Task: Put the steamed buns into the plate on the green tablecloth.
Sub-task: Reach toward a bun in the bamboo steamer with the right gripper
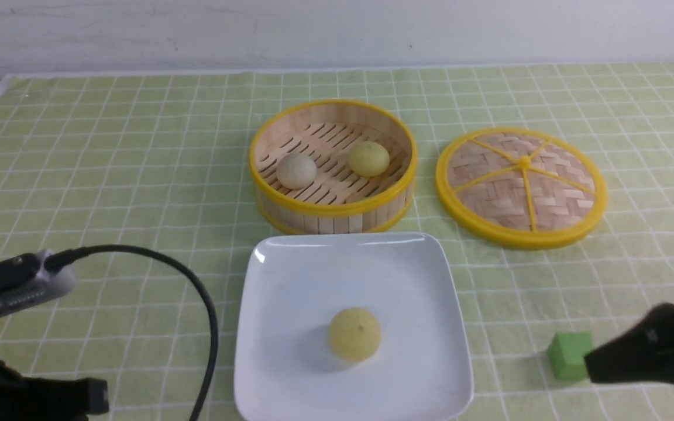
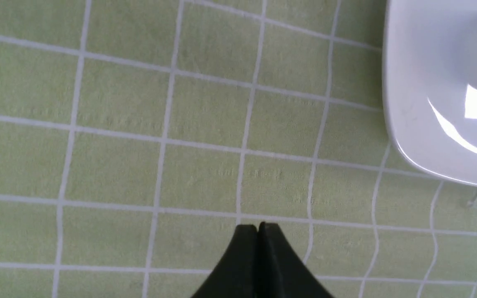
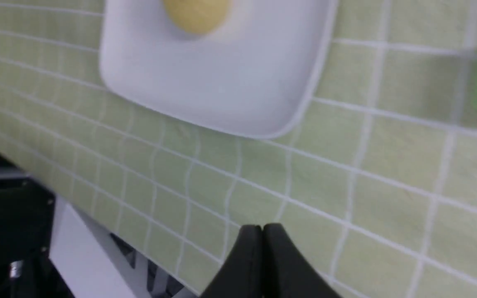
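Front view, biggest first: the green tablecloth (image 1: pixel 109 146) covers the tabletop, and the plate (image 1: pixel 290 275) lies on it. One yellow bun (image 1: pixel 354 334) sits in the plate, so roughly a third is done. An off-white bun (image 1: pixel 296 170) and a second yellow bun (image 1: pixel 368 158) wait in the steamer basket (image 1: pixel 332 204) just behind. Each bun stands dome up, round, with no long axis. The left pincer (image 2: pixel 257 227) and right pincer (image 3: pixel 262 227) are pressed closed, empty.

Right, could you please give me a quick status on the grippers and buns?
Left gripper, right gripper: shut, empty. One yellow bun on the white plate. Beige bun and other yellow bun in the steamer basket. Lid off, nothing blocking.
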